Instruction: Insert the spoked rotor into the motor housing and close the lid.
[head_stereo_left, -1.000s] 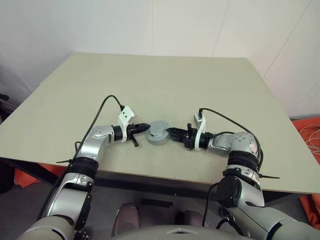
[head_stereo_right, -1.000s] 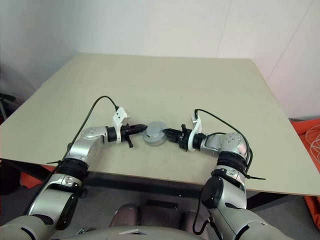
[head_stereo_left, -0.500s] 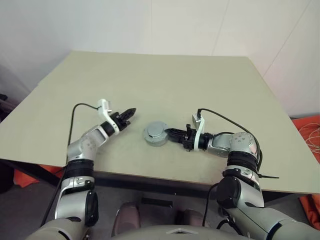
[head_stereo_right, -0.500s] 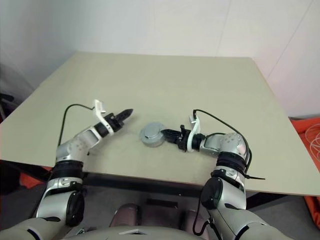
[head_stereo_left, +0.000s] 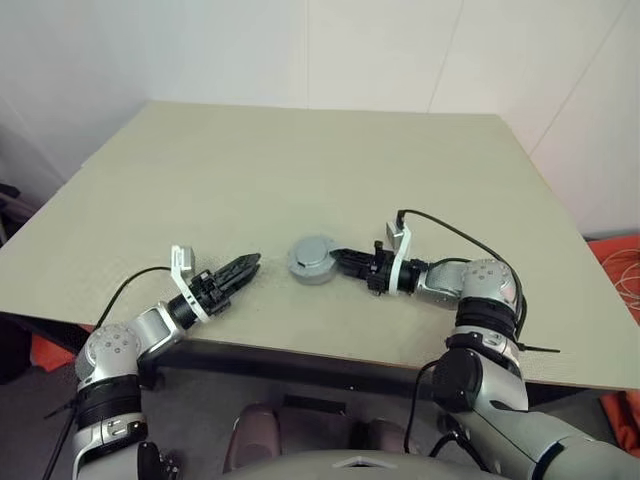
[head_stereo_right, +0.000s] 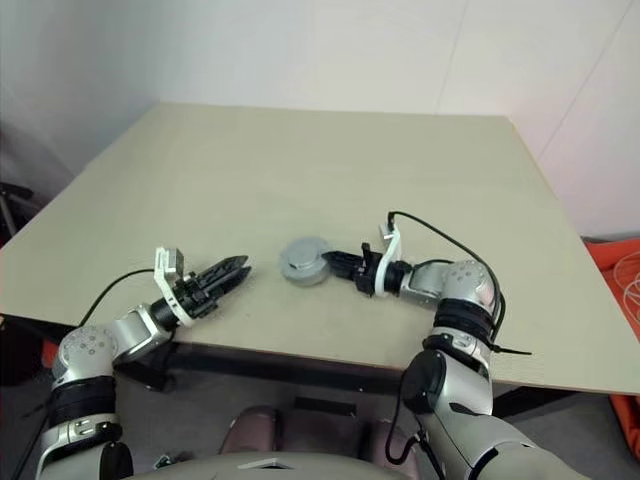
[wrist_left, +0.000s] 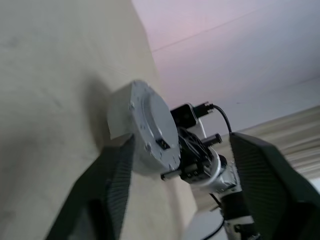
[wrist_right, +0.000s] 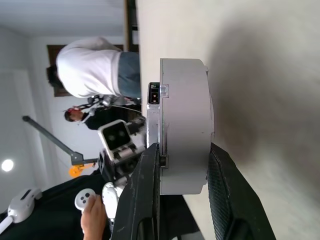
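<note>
A closed round silver-grey metal assembly is seen near the middle of the pale beige bench (head_stereo_left: 330, 160), toward its near edge: the shallow grey motor housing (wrist_right: 192, 130) with the flat grey lid (head_stereo_left: 312, 254) seated on top of it. The spoked rotor cannot be seen, and it is judged to be enclosed inside already. The right gripper (head_stereo_left: 340, 261) is placed at the right side of the assembly, pointing left toward it. In the right wrist view its two black fingers (wrist_right: 142, 195) are seen on either side of the housing wall, partly closed on it, so the housing is taken as held by this gripper. The left gripper (head_stereo_left: 243, 268) is found well apart from the assembly, on its left and nearer to the near edge of the bench; its fingers are spread wide and nothing is held between them. From this gripper the assembly lies ahead and to the right. The right arm is therefore the nearer one, being in contact with the housing. The assembly lies flat, with its round axis upright. The closing of the lid is judged to be finished, or almost finished.
</note>
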